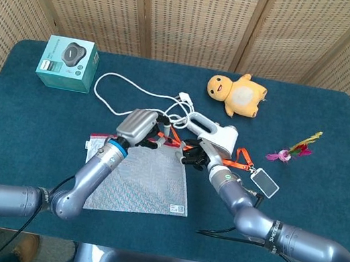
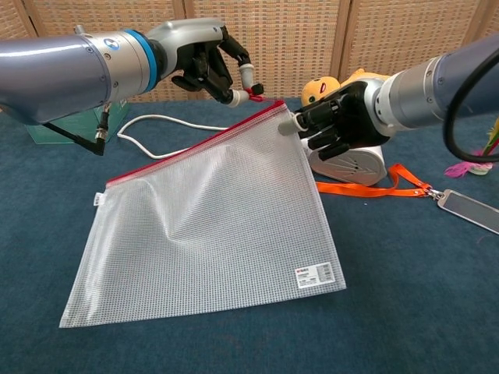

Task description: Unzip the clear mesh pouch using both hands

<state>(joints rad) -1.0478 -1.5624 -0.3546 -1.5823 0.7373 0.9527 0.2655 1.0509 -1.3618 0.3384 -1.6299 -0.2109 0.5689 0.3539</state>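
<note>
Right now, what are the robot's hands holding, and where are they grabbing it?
Both hold the pouch. The left hand pinches the red zipper pull; the right hand grips the top corner beside it.

clear white-gridded mesh pouch [image 2: 207, 226], red zip edge | dark blue table cloth [image 1: 336, 131] | teal box [image 1: 68, 63] upper left | yellow plush duck [image 1: 237, 94] | orange strap [image 2: 373, 188] | tan woven screens [image 1: 201, 14]

Bare cloth [image 1: 43, 116] left of pouch [image 2: 203, 218]; cable [image 1: 111, 93], white device [image 1: 218, 135] crowd behind.
</note>
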